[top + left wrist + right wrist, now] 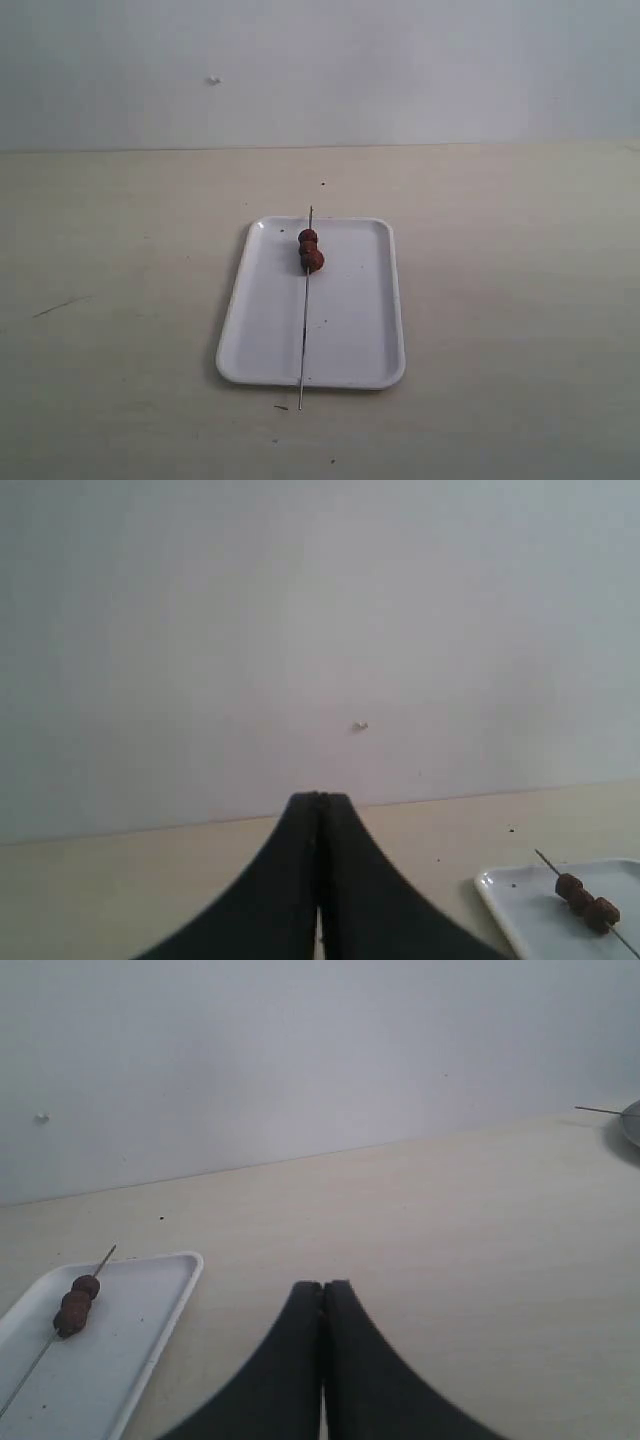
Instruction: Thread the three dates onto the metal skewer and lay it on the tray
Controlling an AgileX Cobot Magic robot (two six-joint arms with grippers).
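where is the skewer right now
In the exterior view the metal skewer lies lengthwise along the middle of the tray, three dates bunched near its far end.

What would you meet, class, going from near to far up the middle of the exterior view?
The metal skewer's near tip → tray's near rim → three dates → tray's far rim → skewer's far tip.

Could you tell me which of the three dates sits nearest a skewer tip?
The date farthest back in the exterior view, near the skewer's far tip; the other two lie nearer its middle.
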